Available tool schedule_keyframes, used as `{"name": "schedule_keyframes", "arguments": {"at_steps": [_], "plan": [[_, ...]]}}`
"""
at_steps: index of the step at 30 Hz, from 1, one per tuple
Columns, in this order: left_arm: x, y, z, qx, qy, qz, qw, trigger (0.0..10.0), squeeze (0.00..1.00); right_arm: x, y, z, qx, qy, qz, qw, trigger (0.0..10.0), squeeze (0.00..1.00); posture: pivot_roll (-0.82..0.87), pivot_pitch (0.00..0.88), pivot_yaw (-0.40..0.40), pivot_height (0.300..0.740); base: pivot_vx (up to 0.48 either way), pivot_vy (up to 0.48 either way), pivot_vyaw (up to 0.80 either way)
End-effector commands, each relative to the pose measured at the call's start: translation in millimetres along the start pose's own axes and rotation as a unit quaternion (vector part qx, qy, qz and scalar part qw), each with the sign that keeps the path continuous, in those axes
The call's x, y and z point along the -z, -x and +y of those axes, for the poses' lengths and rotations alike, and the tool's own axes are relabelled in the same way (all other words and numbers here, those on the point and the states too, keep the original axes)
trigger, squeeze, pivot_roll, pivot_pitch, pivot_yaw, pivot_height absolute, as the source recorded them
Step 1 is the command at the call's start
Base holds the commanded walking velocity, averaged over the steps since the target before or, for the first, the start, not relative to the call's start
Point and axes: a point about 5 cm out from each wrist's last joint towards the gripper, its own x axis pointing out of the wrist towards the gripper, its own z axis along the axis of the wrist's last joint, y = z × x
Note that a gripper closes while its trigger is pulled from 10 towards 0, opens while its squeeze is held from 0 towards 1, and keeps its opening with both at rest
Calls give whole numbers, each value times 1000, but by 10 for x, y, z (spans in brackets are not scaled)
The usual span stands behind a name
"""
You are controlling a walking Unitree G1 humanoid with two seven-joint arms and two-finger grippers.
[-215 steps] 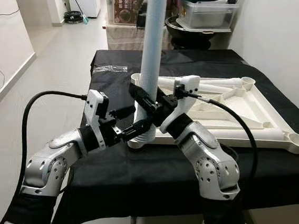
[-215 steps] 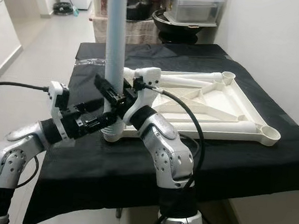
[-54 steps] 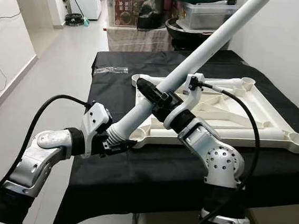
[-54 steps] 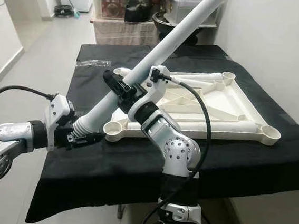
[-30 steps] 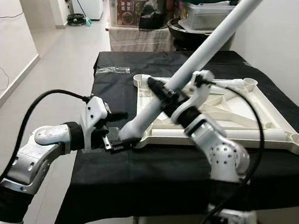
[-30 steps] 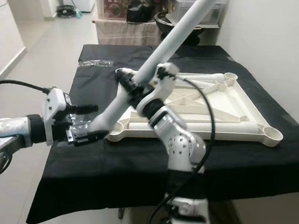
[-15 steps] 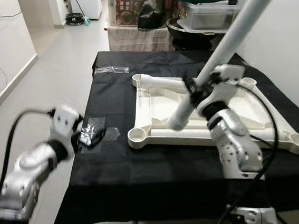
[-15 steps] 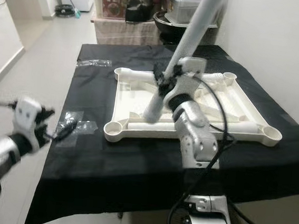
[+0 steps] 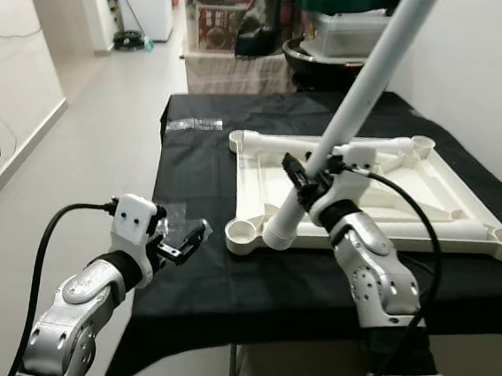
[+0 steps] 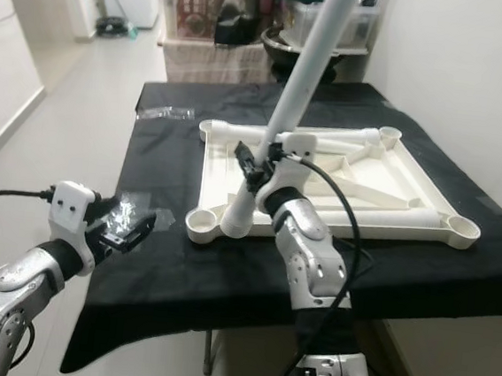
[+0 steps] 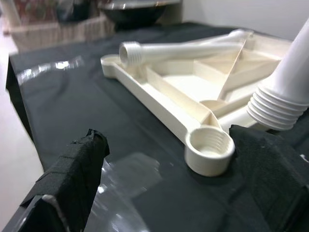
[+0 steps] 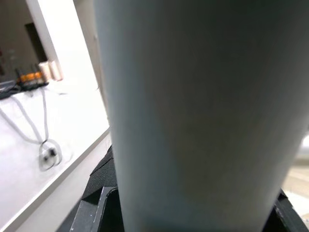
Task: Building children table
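An upturned white children's table top (image 9: 438, 184) lies on the black-covered table (image 9: 224, 283). A long pale leg tube (image 9: 369, 75) leans up and to the right. My right gripper (image 9: 304, 175) is shut on the tube low down. The tube's threaded end (image 9: 278, 235) hangs just beside the front-left corner socket (image 9: 241, 232), not inside it. In the left wrist view the same socket (image 11: 210, 147) and threaded end (image 11: 280, 108) sit side by side. My left gripper (image 9: 185, 240) is open at the table's front-left edge, holding nothing, its fingers (image 11: 67, 179) wide apart.
A strip of clear tape lies at the cloth's back left, and more clear tape (image 10: 129, 212) lies by my left gripper. Storage boxes and a dark bowl (image 9: 337, 32) stand behind the table. A wall runs along the right, open floor along the left.
The tube's lower end has swung left and down to the front-left socket. My left arm, which let go of it a second ago, has come up to the table edge.
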Motion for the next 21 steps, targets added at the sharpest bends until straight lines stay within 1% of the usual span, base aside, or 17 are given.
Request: {"name": "schedule_keyframes", "arguments": {"at_steps": [1, 6, 7, 10, 13, 17, 21], "plan": [[25, 5, 8, -13, -9, 0, 1000, 10000, 0, 26, 0, 104, -20, 2, -3, 1000, 10000, 0, 78, 0, -33, 740, 0, 0, 0], [-33, -9, -7, -14, -8, -20, 1000, 10000, 0, 26, -5, 118, -19, 6, -7, 1000, 10000, 0, 73, 0, -26, 740, 0, 0, 0], [-54, -16, -6, -18, 1, -25, 1000, 10000, 0, 23, -8, 124, -18, 8, -10, 1000, 10000, 0, 75, 0, -27, 740, 0, 0, 0], [-76, -17, -10, -17, 7, -32, 999, 10000, 0, 22, -9, 132, -19, 11, -12, 1000, 10000, 0, 76, 0, -27, 740, 0, 0, 0], [-109, 3, -7, -23, 23, -48, 998, 10000, 0, 15, -13, 143, -26, 20, -14, 999, 10000, 0, 78, 0, -29, 740, 0, 0, 0], [-122, 6, 0, -29, 29, -53, 998, 10000, 0, 12, -15, 146, -29, 23, -14, 999, 10000, 0, 84, 0, -35, 740, 0, 0, 0], [-157, -26, -12, -31, 27, -63, 997, 10000, 0, 15, -34, 172, -36, 28, -15, 999, 10000, 0, 87, 0, -35, 740, 371, 0, 0]]}}
